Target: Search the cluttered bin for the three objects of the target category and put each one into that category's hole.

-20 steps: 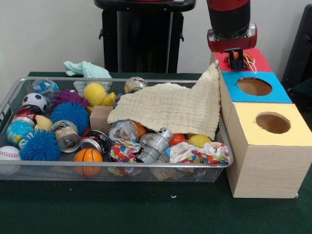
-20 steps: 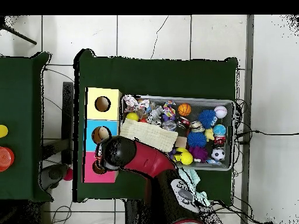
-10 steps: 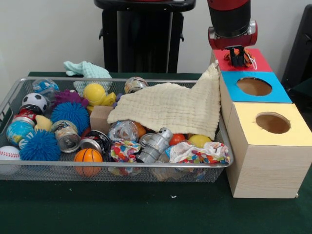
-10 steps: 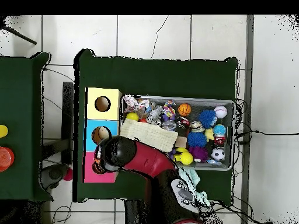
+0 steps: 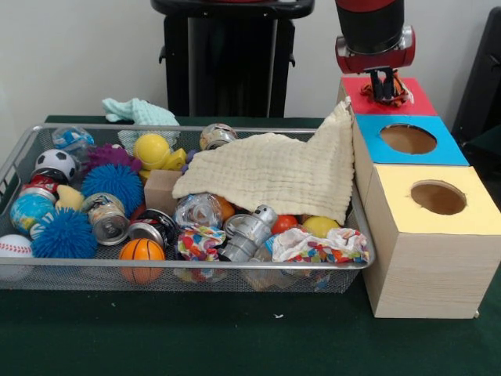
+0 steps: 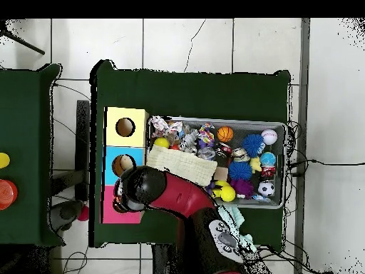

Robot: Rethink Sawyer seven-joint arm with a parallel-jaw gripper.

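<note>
The arm hangs tilted over the red box (image 5: pixel 387 95), its gripper (image 5: pixel 383 90) clenched on an orange thing (image 5: pixel 394 92) that the overhead view hides.

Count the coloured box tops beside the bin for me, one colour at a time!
Red box top: 1
Blue box top: 1
Yellow box top: 1
Total: 3

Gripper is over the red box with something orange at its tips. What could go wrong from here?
The orange object lies at the gripper tips on the red box; it may sit on the top instead of dropping into the hole. The cream cloth leans on the boxes and hides bin items, so targets could be missed.
</note>
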